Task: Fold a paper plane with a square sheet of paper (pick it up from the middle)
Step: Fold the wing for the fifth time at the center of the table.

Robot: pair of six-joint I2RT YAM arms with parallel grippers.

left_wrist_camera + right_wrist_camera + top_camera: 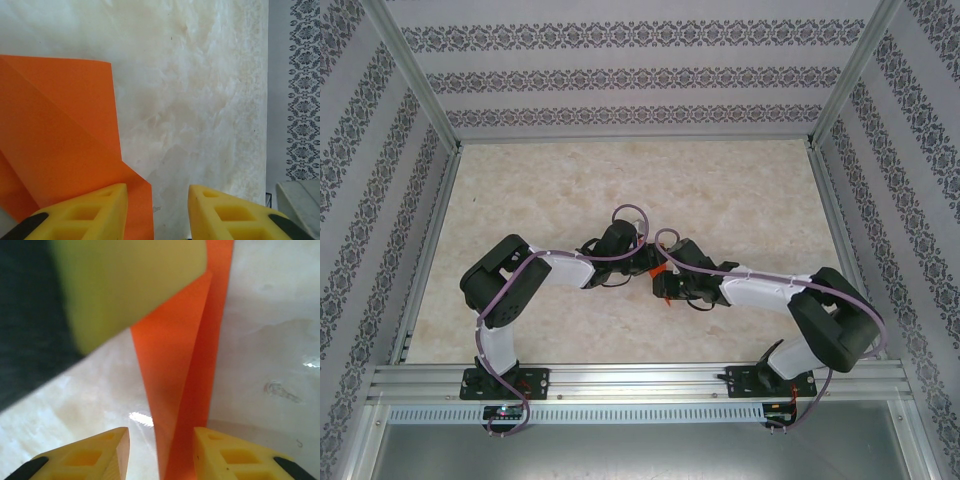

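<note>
Jaws apart, my left gripper [157, 195] and right gripper [161, 435] meet mid table [740, 190] at the square sheet of paper [55, 140], partly creased, no plane yet

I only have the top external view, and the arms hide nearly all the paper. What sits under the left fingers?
Observer: The folded orange paper lies on the table; one of the left fingers overlaps its near corner.
Operator: Are those fingers closed?
Observer: No, they stand apart, with the paper's edge and bare table between them.
Operator: And the right side?
Observer: A narrow creased strip of the paper runs up between the right fingers, which are apart too.
</note>
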